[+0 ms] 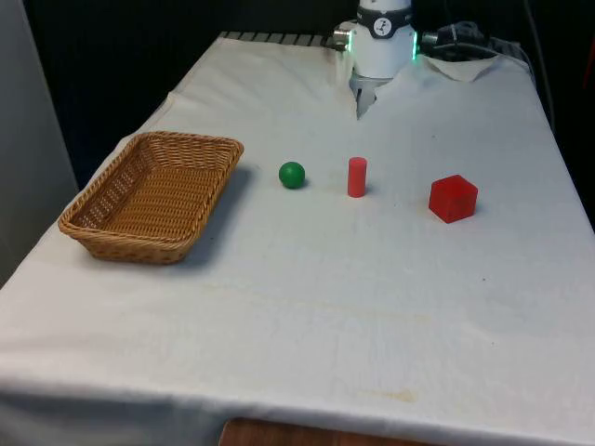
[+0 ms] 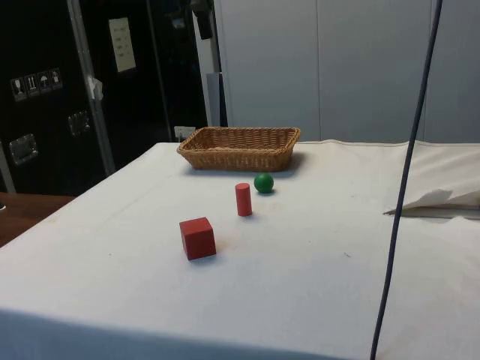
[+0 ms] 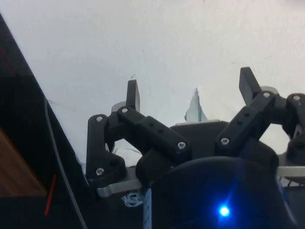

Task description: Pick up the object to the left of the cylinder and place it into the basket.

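The ball (image 1: 292,175) lies in the open between the basket (image 1: 216,144) and the cylinder (image 1: 357,177), touching neither. The cylinder stands just beside it; the cube (image 1: 453,198) sits well apart. Bare cloth (image 1: 307,297) spreads around all of them.

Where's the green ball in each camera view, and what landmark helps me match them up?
Front view: the ball lies mid-table, between the basket on the front view's left and the cylinder.
Side view: the ball sits just beyond the cylinder, in front of the basket.
Wrist view: white cloth beyond the end effector; no ball.
Shared landmark: the basket.
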You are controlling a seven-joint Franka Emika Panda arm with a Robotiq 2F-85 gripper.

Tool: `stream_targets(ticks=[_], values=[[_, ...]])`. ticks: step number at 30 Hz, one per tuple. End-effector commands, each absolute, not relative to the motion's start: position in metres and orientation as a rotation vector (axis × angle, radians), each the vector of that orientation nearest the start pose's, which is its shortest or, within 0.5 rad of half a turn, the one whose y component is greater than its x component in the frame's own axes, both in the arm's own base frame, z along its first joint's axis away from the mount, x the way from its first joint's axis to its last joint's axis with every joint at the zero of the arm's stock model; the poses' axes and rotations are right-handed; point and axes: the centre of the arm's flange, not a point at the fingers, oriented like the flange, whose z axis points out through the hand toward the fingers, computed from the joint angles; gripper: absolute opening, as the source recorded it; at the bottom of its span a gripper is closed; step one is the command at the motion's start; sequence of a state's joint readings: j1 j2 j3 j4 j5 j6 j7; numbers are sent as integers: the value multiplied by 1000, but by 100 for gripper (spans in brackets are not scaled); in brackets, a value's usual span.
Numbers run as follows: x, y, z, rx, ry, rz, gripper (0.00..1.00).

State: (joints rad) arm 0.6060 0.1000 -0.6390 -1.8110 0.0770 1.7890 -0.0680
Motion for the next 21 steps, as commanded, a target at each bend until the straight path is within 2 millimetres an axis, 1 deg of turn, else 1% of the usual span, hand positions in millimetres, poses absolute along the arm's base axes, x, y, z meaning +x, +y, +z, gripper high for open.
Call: stream_targets(ticks=[1,6,9,10,19,20,21], values=[[575,-2,482,-3119,-20,157,100],[578,-1,477,-3121,-20,129,100],[579,2,471,-3122,-19,118,100],[577,0,473,-3124,-23,135,100],[580,25,454,-3126,-11,59,100],[579,23,455,-3128,-16,75,100],[580,30,451,-3127,-10,49,100]])
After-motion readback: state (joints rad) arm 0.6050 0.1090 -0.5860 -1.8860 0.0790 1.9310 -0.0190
